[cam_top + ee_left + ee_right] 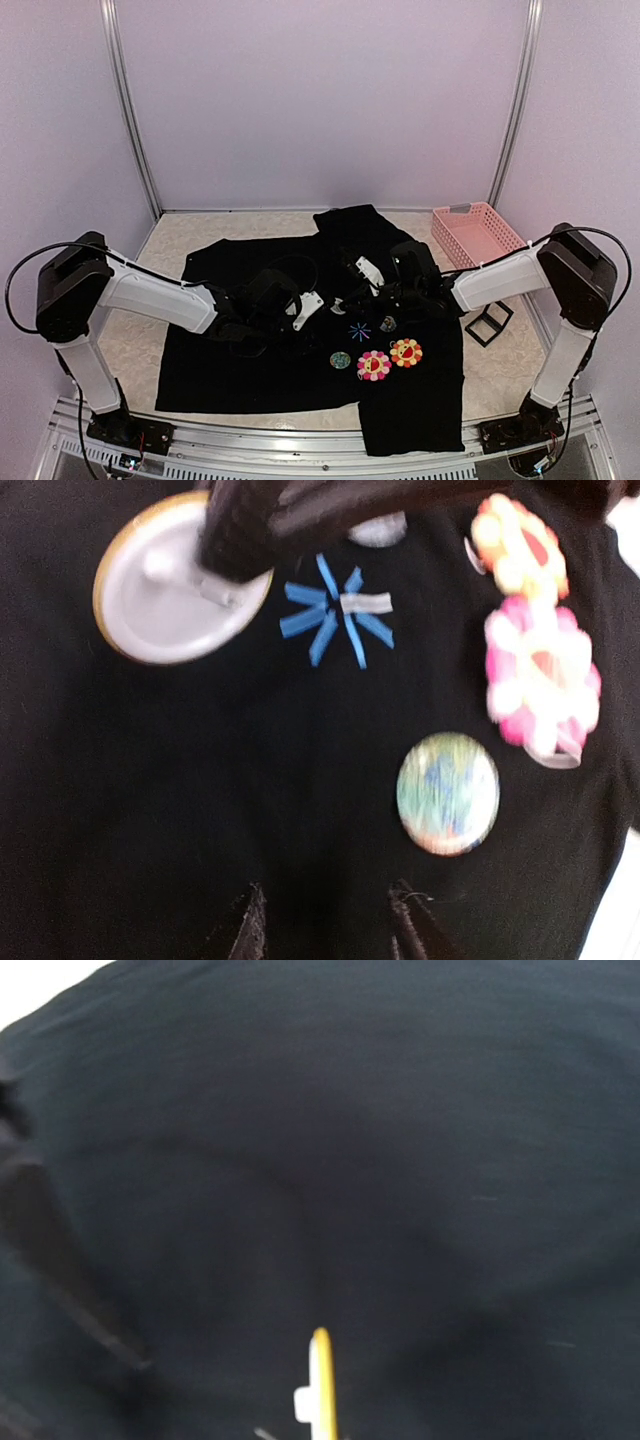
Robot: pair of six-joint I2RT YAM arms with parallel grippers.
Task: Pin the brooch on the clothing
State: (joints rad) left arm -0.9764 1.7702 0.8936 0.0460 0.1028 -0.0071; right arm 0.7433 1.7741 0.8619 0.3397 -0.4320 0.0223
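over the shirt (230,372), brooch (150,605) shows white back.

Matt cloth shirt (250,372), glossy brooch (150,605)

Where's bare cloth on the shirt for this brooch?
Crowded: star mark, round badge, pink flower and orange flower sit close together. Bare: the shirt left of the round badge, nearer than the left arm; also between the flowers and its near hem.
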